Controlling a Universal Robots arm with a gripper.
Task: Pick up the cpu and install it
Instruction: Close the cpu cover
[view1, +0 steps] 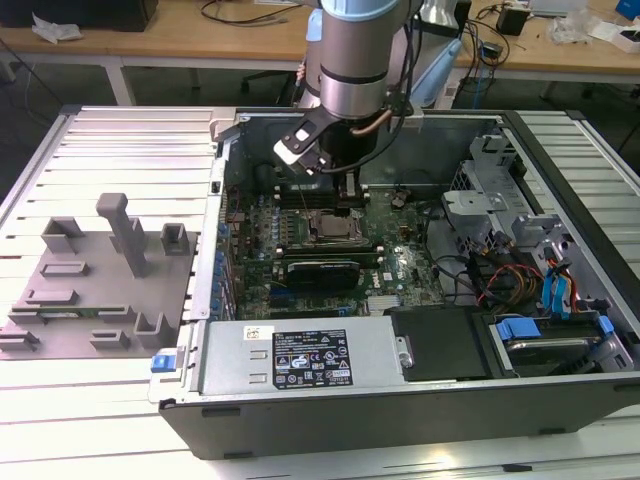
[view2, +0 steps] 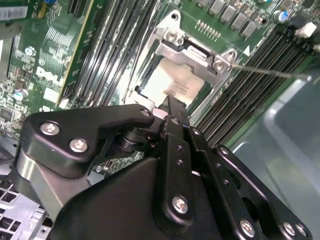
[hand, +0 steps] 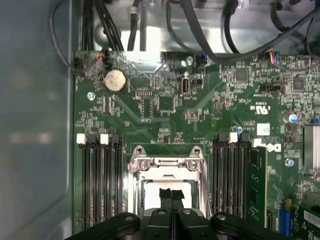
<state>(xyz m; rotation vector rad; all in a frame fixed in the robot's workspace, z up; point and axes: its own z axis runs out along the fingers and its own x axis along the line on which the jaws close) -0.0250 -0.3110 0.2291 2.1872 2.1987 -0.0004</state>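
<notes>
Exterior view: ribbed white metal table (view1: 100, 420) carries the open black computer case (view1: 400, 425), light wooden desks (view1: 180, 40) behind the case, grey plastic fixture blocks (view1: 100, 270) beside it on the exterior view's left. Inside the case lies the green motherboard (view1: 405, 262), and the flat silvery-white square cpu (hand: 150, 197) sits in its metal-framed socket (hand: 167, 163) near the case's middle. Black two-fingered gripper (hand: 171, 196) hangs inside the case over the cpu, fingertips pressed together, gripping nothing; contact with the cpu unclear.
</notes>
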